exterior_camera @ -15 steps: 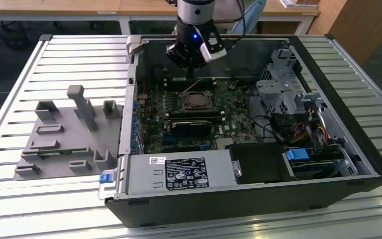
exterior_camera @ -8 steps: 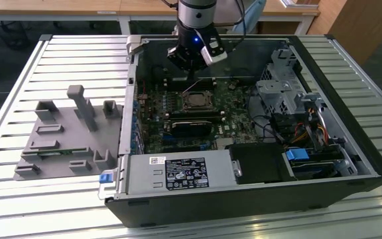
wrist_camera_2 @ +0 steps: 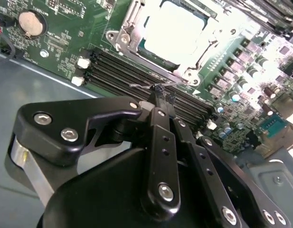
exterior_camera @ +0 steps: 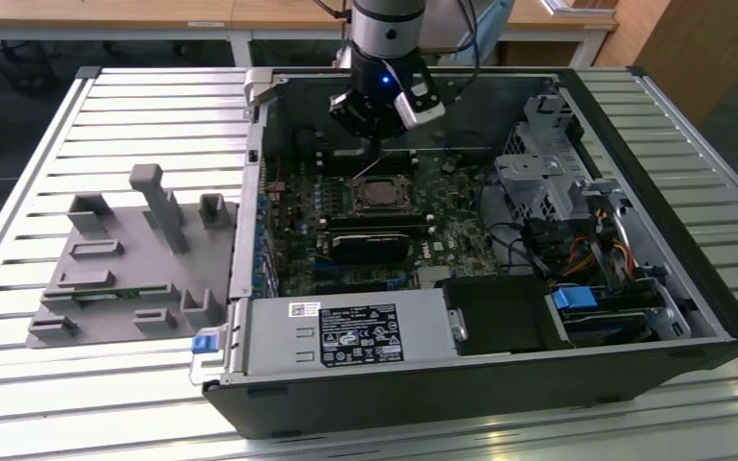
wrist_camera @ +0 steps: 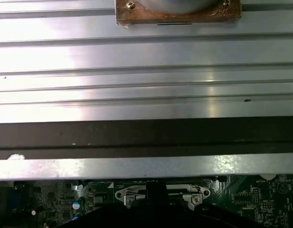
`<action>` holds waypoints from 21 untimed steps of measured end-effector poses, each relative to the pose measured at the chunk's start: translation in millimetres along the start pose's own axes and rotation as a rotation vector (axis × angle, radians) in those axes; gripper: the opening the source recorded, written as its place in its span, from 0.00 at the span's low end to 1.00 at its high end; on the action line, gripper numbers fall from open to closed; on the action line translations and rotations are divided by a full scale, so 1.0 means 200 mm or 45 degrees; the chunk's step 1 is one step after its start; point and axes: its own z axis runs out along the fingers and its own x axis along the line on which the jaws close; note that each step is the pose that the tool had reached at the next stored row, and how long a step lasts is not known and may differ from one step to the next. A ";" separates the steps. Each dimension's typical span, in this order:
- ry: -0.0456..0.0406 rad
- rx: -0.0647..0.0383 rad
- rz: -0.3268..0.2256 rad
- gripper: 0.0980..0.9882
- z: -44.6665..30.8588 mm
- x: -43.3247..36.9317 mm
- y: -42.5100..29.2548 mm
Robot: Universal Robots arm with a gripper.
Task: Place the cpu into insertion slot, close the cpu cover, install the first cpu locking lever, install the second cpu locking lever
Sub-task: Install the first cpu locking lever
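Note:
The cpu [wrist_camera_2: 177,26] lies silver side up in the insertion slot [exterior_camera: 380,198] on the green motherboard. The cpu cover [wrist_camera_2: 151,61], a silver frame, lies down around the chip. My gripper [wrist_camera_2: 160,95] hangs just beyond the socket's far edge, above the memory slots. Its black fingers [wrist_camera_2: 158,123] are shut on the end of a thin wire cpu locking lever [wrist_camera_2: 139,87]. In the exterior view this lever [exterior_camera: 369,169] slants up from the socket to the gripper [exterior_camera: 376,144]. In the first wrist view the socket's metal edge [wrist_camera: 132,194] sits just past the fingertips.
The open black case [exterior_camera: 676,317] lies on a slatted metal table [exterior_camera: 36,144]. Inside are a black card [exterior_camera: 369,245], a power supply [exterior_camera: 343,336] and a drive cage [exterior_camera: 549,163] with cables. A grey fixture [exterior_camera: 126,259] stands at the exterior view's left.

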 end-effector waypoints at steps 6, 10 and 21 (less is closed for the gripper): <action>0.000 0.000 0.000 0.01 0.016 -0.010 -0.010; 0.000 0.000 0.000 0.01 0.028 -0.024 -0.011; 0.000 0.000 0.000 0.01 0.083 -0.084 -0.013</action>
